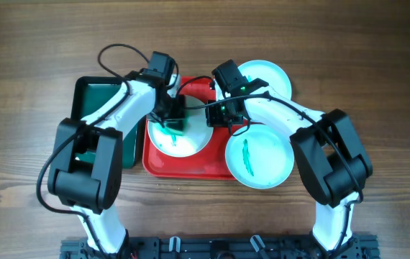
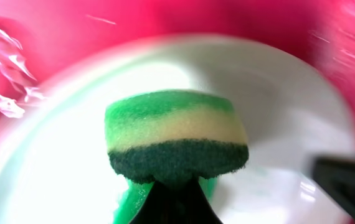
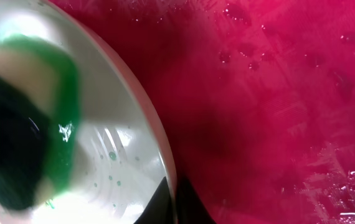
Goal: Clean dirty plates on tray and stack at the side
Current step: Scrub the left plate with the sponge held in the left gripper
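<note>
The white plate [image 1: 190,140] lies on the red tray [image 1: 183,167] with a teal-green smear at its left. My left gripper [image 1: 172,115] is shut on a green-and-yellow sponge [image 2: 176,137] pressed against this plate [image 2: 53,174]. My right gripper [image 1: 223,115] is shut on the plate's rim [image 3: 159,146], one finger on each side. A pale blue plate [image 1: 259,160] with a teal streak sits at the tray's right front corner. Another pale blue plate [image 1: 270,78] lies behind the tray on the right.
A dark green tray [image 1: 93,93] stands left of the red tray, partly under my left arm. Wooden table surrounds both trays. The red tray floor [image 3: 277,99] is wet with droplets.
</note>
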`<state>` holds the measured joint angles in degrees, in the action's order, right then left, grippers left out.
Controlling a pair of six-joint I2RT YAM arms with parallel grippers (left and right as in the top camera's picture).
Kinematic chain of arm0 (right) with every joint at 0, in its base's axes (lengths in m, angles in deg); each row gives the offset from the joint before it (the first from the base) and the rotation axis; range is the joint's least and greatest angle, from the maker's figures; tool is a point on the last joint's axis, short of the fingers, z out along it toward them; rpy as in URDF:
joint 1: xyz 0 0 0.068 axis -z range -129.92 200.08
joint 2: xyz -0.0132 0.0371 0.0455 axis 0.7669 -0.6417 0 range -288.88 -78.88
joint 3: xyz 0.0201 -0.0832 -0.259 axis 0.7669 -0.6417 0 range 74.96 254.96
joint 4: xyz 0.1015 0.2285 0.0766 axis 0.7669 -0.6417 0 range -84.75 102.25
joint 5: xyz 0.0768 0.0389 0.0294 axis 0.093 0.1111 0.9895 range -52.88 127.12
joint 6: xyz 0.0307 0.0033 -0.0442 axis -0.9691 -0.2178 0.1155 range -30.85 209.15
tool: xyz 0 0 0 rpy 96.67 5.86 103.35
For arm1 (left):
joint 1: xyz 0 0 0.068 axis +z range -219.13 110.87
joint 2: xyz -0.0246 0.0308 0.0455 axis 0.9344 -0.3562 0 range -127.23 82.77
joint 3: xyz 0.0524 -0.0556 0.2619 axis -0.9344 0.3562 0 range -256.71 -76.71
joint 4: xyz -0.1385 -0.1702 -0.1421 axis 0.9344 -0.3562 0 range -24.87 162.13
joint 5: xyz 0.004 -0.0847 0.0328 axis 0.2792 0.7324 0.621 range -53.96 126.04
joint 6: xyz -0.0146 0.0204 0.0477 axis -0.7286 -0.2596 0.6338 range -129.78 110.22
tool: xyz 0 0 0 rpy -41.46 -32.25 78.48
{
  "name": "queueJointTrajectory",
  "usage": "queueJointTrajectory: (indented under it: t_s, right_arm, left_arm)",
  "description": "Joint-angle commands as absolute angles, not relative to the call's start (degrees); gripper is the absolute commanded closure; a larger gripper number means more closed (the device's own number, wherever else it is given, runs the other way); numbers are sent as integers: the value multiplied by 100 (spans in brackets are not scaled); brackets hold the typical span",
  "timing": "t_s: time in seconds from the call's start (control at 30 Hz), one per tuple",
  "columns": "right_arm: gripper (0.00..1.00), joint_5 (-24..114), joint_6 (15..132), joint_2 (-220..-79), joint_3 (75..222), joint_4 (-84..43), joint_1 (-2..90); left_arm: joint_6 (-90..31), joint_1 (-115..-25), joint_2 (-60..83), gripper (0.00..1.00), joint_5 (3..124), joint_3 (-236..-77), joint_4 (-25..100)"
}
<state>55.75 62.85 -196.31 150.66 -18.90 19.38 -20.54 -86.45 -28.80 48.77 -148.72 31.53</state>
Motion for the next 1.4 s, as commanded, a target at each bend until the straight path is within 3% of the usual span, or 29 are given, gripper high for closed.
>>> queueJointTrajectory:
  t_s: [0.0, 0.1, 0.3, 0.47, 0.57, 0.73, 0.87, 1.07, 1.23, 1.37]
  right_arm:
    - [96, 5709, 6361, -19760, 15096, -1864, 1936]
    - [96, 5709, 6363, -19760, 15096, -1868, 1936]
    - [96, 5707, 6363, -19760, 15096, -1840, 1940]
    - [96, 5707, 6363, -19760, 15096, -1836, 1940]
    - [96, 5707, 6361, -19760, 15096, -1796, 1940]
    - [96, 5709, 6363, -19760, 15096, -1805, 1940]
    - [96, 5707, 6363, -19760, 15096, -1823, 1940]
    - [96, 5652, 6346, -19760, 15096, -1820, 1940]
    - [96, 5643, 6346, -19760, 15096, -1820, 1940]
    - [96, 5643, 6344, -19760, 15096, -1820, 1940]
  left_arm:
    - [-1600, -8753, -3136, 96, 6429, -14797, 2955]
    - [-1628, -8641, -3136, 96, 5876, -14797, 2826]
    - [-2389, -8576, -3136, 96, 2681, -14797, 2185]
    - [-2797, -8750, -3136, 96, 2010, -14797, 2041]
    - [-2819, -8956, -3134, 96, 2514, -14797, 1991]
    - [-1897, -9227, -3136, 96, 6064, -14797, 1986]
    - [-1923, -9220, -3136, 96, 6388, -14797, 2266]
    - [-3075, -9185, -3136, 96, 3948, -14797, 3320]
    - [-3147, -9185, -3136, 96, 2224, -14797, 4554]
    - [-3324, -9181, -3136, 96, 1046, -14797, 3947]
